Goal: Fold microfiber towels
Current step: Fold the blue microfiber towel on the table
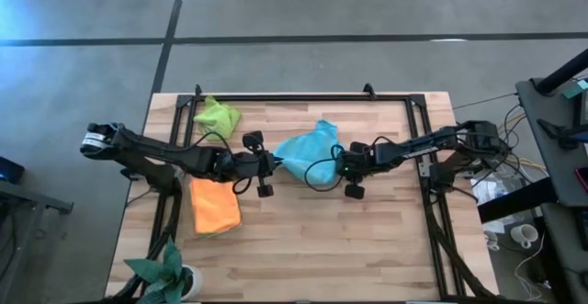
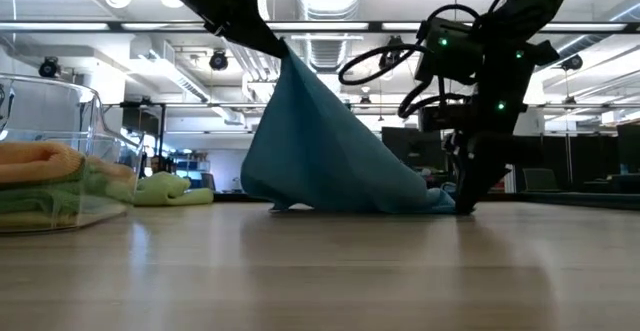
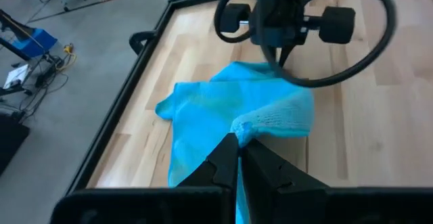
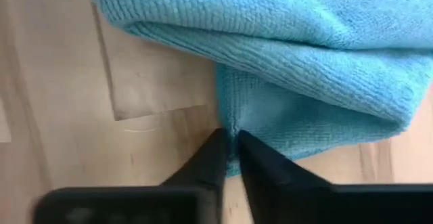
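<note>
The light blue towel (image 1: 308, 150) sits mid-table between my two grippers. My left gripper (image 3: 238, 148) is shut on one end of it and holds that end up, so in the low view the cloth (image 2: 320, 141) slopes like a tent down to the table. My right gripper (image 4: 231, 139) is down at the table by the towel's right end (image 2: 440, 199), shut on it. A lime green towel (image 1: 218, 118) lies crumpled at the far left. An orange towel (image 1: 214, 205) lies folded at the near left. My left gripper pinches a bunched corner of the blue towel (image 3: 247, 126) between its two fingers, coming from the table's left and slanting down. That corner is lifted clear (image 2: 285, 63). The cloth hangs from it, and its lower edge (image 2: 330, 207) rests on the table. My right gripper pinches the towel's edge (image 4: 229, 124) between its fingertips, pointing steeply down from above. The cloth there is a thin single-layer corner, sticking out from under the fold. This end lies low at the tabletop.
A potted plant (image 1: 165, 272) stands at the near left corner. A black frame (image 1: 303, 96) runs along the table's far edge and sides. In the low view a clear container (image 2: 60, 171) shows at the left with orange and green cloth. Bare wood lies along the near side.
</note>
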